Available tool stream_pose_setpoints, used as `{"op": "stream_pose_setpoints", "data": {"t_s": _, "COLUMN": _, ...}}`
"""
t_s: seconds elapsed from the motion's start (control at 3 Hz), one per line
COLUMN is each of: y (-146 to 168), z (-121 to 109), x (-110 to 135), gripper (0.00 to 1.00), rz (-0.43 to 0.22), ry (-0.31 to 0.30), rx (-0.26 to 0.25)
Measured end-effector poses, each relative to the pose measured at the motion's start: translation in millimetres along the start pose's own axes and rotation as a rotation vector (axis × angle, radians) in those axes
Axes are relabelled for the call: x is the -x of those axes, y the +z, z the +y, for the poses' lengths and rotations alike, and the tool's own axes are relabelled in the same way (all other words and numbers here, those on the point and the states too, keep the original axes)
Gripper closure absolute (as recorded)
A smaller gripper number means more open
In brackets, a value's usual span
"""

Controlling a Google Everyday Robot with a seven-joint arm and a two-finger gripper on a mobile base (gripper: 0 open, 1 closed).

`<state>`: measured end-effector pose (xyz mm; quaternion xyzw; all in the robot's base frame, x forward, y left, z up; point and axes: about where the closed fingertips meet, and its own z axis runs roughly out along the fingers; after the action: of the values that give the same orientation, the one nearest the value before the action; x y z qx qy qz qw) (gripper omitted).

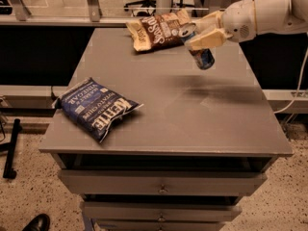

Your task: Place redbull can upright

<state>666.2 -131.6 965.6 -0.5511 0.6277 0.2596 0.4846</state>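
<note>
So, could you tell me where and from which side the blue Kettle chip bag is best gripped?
Probably its crimped end seam nearest the table's left edge, approached from above: the blue Kettle chip bag lies flat and puffy, so only that thin seam fits between fingers. The gripper holds the redbull can tilted above the far right.
</note>
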Motion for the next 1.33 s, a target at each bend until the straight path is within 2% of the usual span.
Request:
{"op": "stream_pose_setpoints", "data": {"t_s": 0.67, "y": -32, "z": 8, "x": -15, "gripper": 1.00, "rz": -0.325, "ry": 0.131, "rx": 0.018}}
{"op": "stream_pose_setpoints", "data": {"t_s": 1.33, "y": -36, "z": 16, "x": -29, "gripper": 1.00, "rz": -0.452, "ry": 0.180, "rx": 0.040}}
